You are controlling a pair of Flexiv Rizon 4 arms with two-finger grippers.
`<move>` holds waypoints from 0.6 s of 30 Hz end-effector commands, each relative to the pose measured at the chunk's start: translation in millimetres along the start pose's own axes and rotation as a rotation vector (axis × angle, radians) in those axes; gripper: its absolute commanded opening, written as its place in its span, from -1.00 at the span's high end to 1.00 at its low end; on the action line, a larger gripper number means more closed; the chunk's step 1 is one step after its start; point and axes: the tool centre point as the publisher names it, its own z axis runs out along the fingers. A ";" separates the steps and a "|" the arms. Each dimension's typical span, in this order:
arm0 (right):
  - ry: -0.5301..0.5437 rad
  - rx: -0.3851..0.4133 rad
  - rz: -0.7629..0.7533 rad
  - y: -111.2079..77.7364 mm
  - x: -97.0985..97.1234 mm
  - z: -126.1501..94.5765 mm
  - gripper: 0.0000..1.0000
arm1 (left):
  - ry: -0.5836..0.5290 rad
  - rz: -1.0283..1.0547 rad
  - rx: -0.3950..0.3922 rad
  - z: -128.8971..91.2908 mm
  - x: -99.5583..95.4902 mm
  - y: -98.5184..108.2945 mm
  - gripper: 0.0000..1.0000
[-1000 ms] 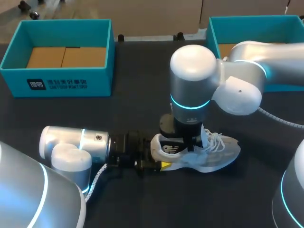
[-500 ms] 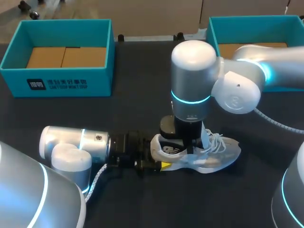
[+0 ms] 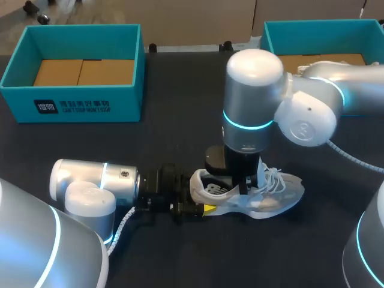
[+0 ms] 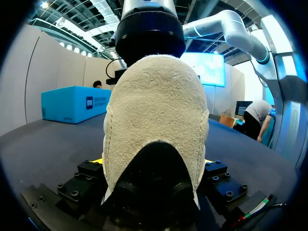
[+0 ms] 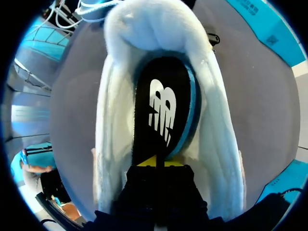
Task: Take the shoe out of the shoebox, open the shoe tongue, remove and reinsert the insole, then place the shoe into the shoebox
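shoe (image 3: pixel 282 195) white, upright | left hand (image 3: pixel 204 208) clamps heel (image 4: pixel 156 110) | right hand (image 5: pixel 156 163) pinches black insole (image 5: pixel 161 110)

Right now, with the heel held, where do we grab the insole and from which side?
Grip the stretch of insole showing in the opening of the shoe, coming straight down from above: the sides wall it in, and the left gripper blocks the heel. The right gripper is pinched on its edge there.

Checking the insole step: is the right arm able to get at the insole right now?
Probably yes: the shoe lies open, and the right end effector sits at the insole near the tongue, with nothing between them.
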 end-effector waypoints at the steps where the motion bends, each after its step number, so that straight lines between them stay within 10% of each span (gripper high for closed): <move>1: -0.064 -0.092 -0.026 -23.9 21.6 -17.1 1.00 | -0.001 0.000 -0.003 0.3 -0.5 5.1 1.00; 18: -0.275 -0.279 -0.273 -21.2 19.6 -51.9 1.00 | -0.001 0.000 -0.003 0.3 -0.5 5.1 1.00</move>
